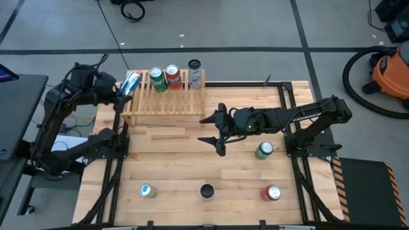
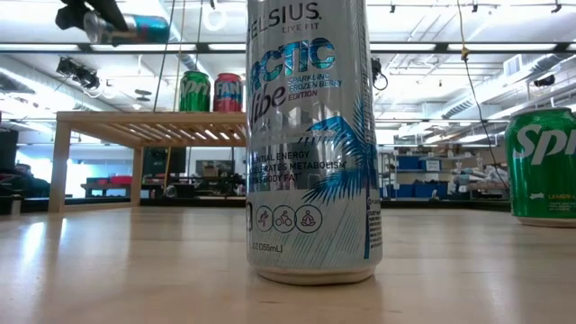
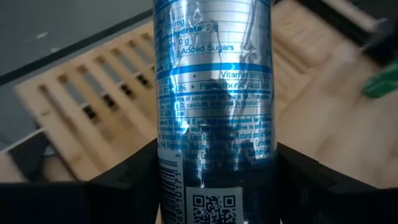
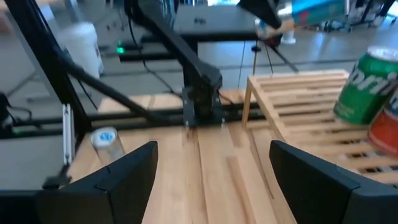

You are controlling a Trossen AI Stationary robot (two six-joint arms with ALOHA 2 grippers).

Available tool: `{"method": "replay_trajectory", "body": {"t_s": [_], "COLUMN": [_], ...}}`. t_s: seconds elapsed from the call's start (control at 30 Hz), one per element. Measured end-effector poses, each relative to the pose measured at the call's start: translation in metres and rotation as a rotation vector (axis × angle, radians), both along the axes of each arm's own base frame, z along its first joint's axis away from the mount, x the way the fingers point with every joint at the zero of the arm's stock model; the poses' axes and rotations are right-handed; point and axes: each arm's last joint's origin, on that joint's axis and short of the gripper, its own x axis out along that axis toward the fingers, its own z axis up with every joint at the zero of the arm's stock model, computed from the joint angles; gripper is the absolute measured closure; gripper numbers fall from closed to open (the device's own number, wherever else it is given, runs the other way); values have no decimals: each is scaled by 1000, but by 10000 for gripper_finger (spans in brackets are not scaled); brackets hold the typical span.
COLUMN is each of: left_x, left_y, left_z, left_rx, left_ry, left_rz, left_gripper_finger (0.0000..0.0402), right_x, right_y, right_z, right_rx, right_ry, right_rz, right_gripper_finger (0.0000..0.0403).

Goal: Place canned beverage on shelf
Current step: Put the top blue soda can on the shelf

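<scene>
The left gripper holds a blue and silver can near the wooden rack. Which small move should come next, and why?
Probably the left gripper should turn the blue and silver can upright over the bare left end of the light-wood slatted shelf, then lower it: the can lies tilted above that end, and the other cans stand farther right.

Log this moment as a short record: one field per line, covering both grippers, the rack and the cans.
left gripper: shut on blue can, held tilted above the left end of the rack
right gripper: open, empty, over the table in front of the rack
rack: light wood, at the back of the table
cans on rack: three, green can, red can, silver can
cans on table: four, green, red, black-topped, blue-topped
</scene>
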Motion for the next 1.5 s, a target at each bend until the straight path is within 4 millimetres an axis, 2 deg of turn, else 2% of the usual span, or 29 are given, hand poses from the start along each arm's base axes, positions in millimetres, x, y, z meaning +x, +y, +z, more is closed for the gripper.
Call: {"method": "replay_trajectory", "body": {"t_s": [0.4, 0.57, 0.9, 1.17, 1.27, 1.37, 1.5], "left_x": [9, 14, 18, 19, 20, 20, 20], "left_y": [-5, -6, -4, -4, -4, -4, -4], "left_z": [12, 22, 36, 47, 50, 50, 50], "left_rx": [11, 54, 134, 195, 211, 217, 217], "left_ry": [-257, -391, -523, -593, -610, -613, -614], "left_rz": [-346, -515, -674, -763, -780, -793, -795], "left_gripper_finger": [161, 161, 161, 161, 161, 161, 161], "right_x": [4, 6, 4, 1, 14, 37, 57], "right_y": [-3, -18, -53, -59, -59, -66, -75], "right_z": [23, 35, 56, 65, 58, 50, 53], "right_rx": [2, -3, -30, -50, -61, -72, -88], "right_ry": [-238, -359, -583, -675, -677, -645, -673], "right_rz": [-7, -60, -53, -27, -25, 24, 53], "right_gripper_finger": [84, 84, 84, 84, 84, 83, 82]}}
